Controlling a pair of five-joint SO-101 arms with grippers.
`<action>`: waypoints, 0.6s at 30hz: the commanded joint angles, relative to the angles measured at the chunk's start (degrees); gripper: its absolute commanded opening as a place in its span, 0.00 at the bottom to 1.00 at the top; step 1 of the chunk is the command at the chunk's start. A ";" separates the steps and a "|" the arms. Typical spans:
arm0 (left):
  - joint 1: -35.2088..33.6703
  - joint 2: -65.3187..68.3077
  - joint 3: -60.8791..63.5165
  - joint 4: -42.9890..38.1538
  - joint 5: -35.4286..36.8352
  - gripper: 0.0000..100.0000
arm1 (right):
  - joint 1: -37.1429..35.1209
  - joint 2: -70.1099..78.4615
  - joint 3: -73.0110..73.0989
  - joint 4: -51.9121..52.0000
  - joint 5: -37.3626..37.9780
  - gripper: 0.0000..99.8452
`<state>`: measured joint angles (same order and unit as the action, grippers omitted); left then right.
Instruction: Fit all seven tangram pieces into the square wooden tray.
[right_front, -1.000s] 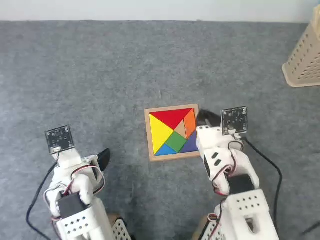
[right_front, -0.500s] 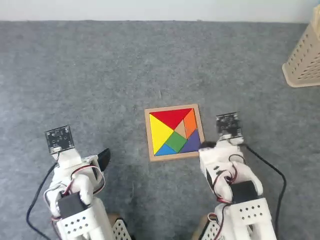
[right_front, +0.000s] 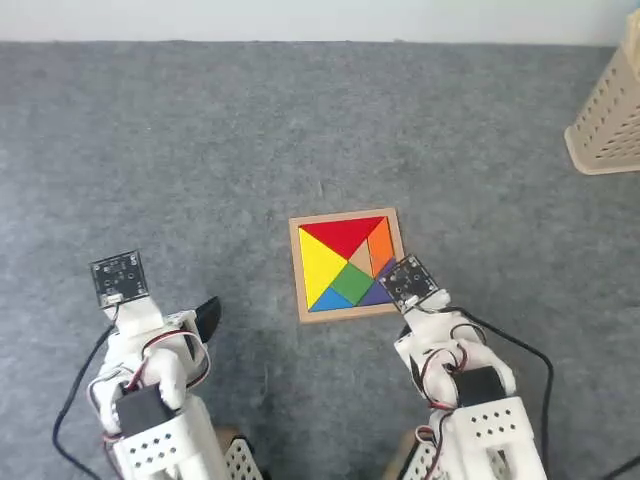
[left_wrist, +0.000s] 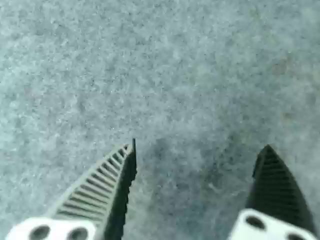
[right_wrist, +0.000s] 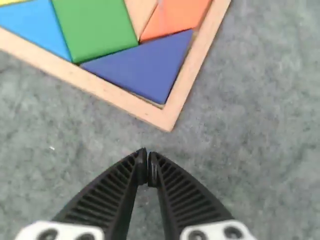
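Closed hand (right_wrist: 147, 167) near tray (right_wrist: 170, 112) corner

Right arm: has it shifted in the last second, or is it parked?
Yes. The right arm has drawn back toward its base, from alongside the wooden tray's right edge to just off its near right corner.

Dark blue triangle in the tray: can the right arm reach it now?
Probably yes: the right gripper, shut, sits just outside the tray corner holding the dark blue triangle, bare carpet between.

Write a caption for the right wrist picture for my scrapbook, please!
Shut right gripper hovers off a corner of the wooden tray, near the dark blue triangle.
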<state>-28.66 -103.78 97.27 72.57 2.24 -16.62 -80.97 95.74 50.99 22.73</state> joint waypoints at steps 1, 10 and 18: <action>0.09 -0.70 -0.75 -0.09 -0.09 0.35 | 1.89 -1.36 -2.73 3.21 -1.41 0.01; 0.09 -0.70 -0.75 -0.09 -0.09 0.35 | 13.76 -16.92 -9.67 10.68 -5.45 0.01; 0.09 -0.70 -0.75 -0.09 -0.09 0.35 | 14.37 -20.88 -0.09 7.34 -6.51 0.01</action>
<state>-28.66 -103.78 97.27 72.57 2.24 -2.73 -101.89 95.21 61.27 16.84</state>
